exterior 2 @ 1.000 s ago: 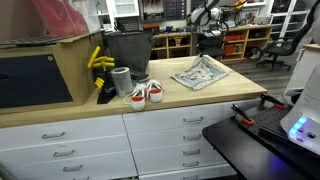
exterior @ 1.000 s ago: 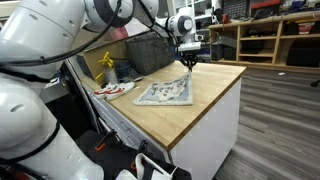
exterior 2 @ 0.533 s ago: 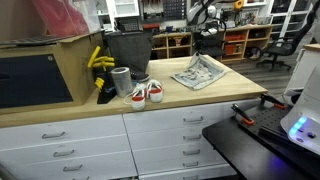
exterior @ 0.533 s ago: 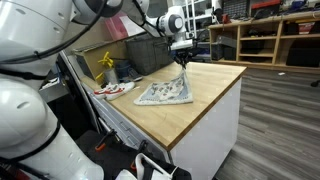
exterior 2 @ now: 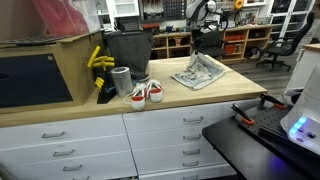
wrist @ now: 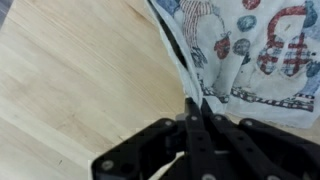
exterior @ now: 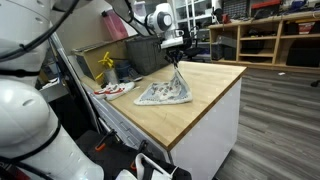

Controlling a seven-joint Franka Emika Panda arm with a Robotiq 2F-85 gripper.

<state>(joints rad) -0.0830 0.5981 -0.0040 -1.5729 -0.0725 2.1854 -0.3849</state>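
Observation:
A pale patterned cloth [exterior: 167, 92] lies on the wooden counter [exterior: 205, 105], one corner pulled up into a peak. My gripper [exterior: 174, 58] hangs above the counter and is shut on that raised corner. In the wrist view the black fingers [wrist: 196, 115] press together with the cloth [wrist: 240, 50] pinched between them and draping away over the wood. The cloth [exterior 2: 199, 72] also shows in an exterior view with the gripper [exterior 2: 198, 38] over its far end.
A pair of red and white shoes [exterior 2: 147, 93], a grey cup [exterior 2: 121, 80], a dark bin [exterior 2: 127, 48] and yellow items [exterior 2: 97, 60] stand on the counter beside a cardboard box [exterior 2: 45, 70]. Shelving [exterior: 270, 30] lines the back.
The gripper has moved up and toward the bin, lifting the pinched cloth corner higher. The rest of the cloth stays on the counter.

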